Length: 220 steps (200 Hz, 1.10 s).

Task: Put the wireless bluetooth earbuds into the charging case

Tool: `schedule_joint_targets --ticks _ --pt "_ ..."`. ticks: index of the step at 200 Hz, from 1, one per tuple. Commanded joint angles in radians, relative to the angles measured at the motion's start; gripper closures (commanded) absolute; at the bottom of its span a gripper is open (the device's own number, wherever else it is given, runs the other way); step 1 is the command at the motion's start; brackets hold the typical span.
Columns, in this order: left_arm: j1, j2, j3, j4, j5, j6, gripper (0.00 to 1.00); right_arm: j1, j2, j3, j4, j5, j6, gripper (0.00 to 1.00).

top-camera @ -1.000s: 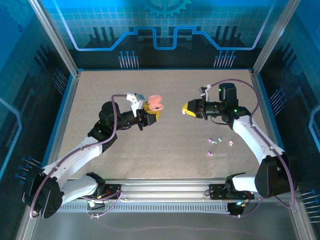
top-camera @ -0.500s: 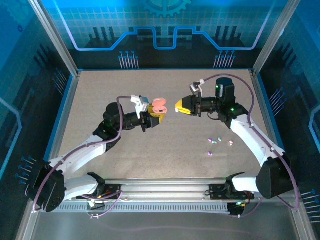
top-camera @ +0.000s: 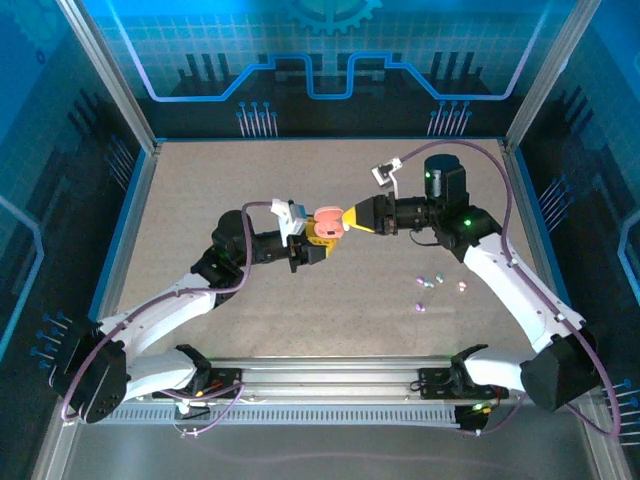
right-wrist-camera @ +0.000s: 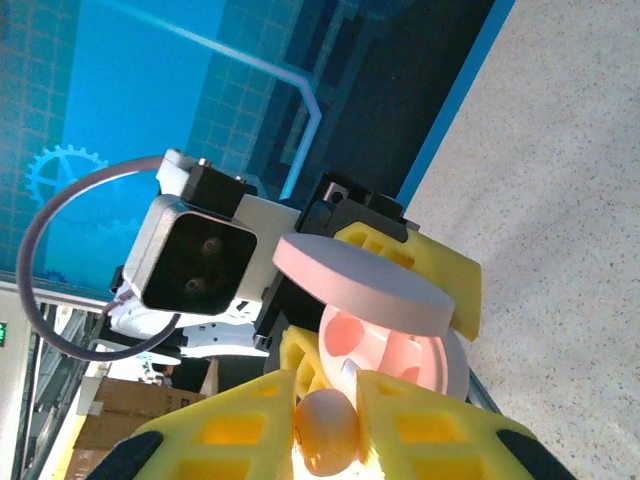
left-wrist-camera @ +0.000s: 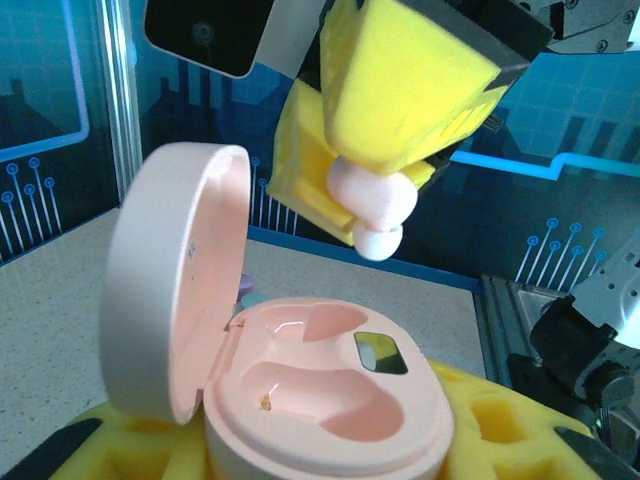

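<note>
A high rear camera overlooks the bench (top-camera: 200,180); both wrist cameras, close and facing each other, share the pink charging case (left-wrist-camera: 330,400).

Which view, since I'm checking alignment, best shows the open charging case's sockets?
Left wrist: the charging case faces the camera, both sockets empty, the earbud above. Top external gives a small pink blob; right wrist sees mostly the lid.

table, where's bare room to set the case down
Bare: far strip of the table by the back wall; near middle between left arm and right arm. Crowded: centre, where the left gripper holds the charging case and the right gripper an earbud; loose earbuds lie beside the right arm.
</note>
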Motion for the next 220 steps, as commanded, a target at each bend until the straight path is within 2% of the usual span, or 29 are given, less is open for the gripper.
schedule_joint_targets --ticks 1,90,220 --pt "-0.011 -0.017 0.015 0.035 0.044 0.023 0.74 0.023 -0.012 0.042 -0.034 0.023 -0.051 0.78" --pt "-0.024 -0.007 0.017 0.093 0.054 -0.019 0.74 0.044 -0.011 0.060 -0.141 0.086 -0.140 0.77" --pt "-0.029 -0.001 0.026 0.093 0.058 -0.023 0.74 0.075 -0.019 0.054 -0.075 0.125 -0.095 0.78"
